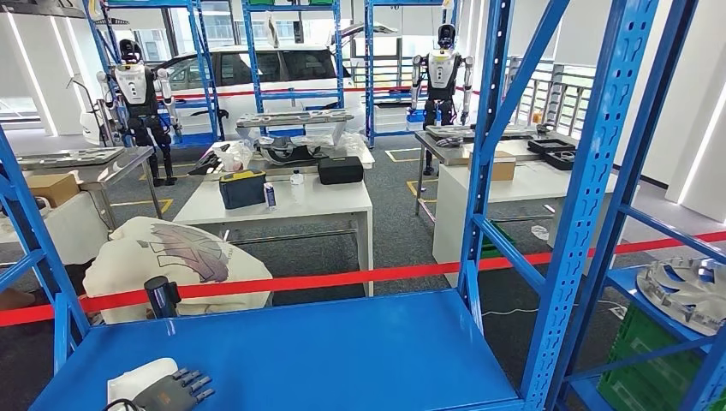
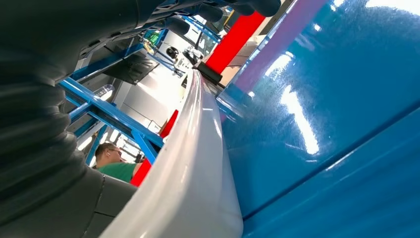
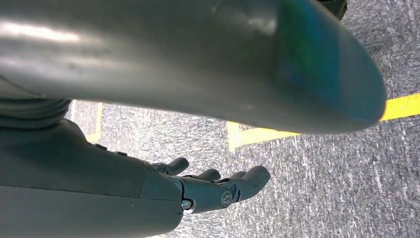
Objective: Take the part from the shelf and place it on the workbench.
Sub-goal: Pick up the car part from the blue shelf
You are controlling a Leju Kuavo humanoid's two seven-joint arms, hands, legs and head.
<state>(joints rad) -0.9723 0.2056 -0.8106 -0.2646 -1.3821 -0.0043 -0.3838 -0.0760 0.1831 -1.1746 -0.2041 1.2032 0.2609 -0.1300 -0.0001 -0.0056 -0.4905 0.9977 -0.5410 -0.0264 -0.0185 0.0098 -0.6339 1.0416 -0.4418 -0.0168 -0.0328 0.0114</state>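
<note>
Head view: I am looking down on a blue shelf deck (image 1: 325, 347), where my left hand (image 1: 171, 392) is lying at the lower left of the frame, fingers draped over a white part (image 1: 137, 377) resting on the deck. A red barrier tape (image 1: 360, 276) is crossing mid-frame; beyond it white tables (image 1: 291, 205) and two standing humanoid robots (image 1: 137, 94) are filling the upper half.

Left wrist view: the white part (image 2: 193, 163) is sweeping diagonally through the frame, its pale curved edge touching the glossy shelf deck (image 2: 327, 114). Dark fingers (image 2: 247, 6) are reaching over it along the top edge; I cannot tell whether they are actually clamping it. A person in a green top (image 2: 116, 166) is showing at lower left.

Right wrist view: my right hand (image 3: 218, 186) is hanging over grey carpet (image 3: 317, 188) with yellow floor tape (image 3: 396, 106), fingers apart, holding nothing.

I am judging this the grasping step on the shelf. The next move is calling for a confirmed hold, then a lift clear of the deck.
</note>
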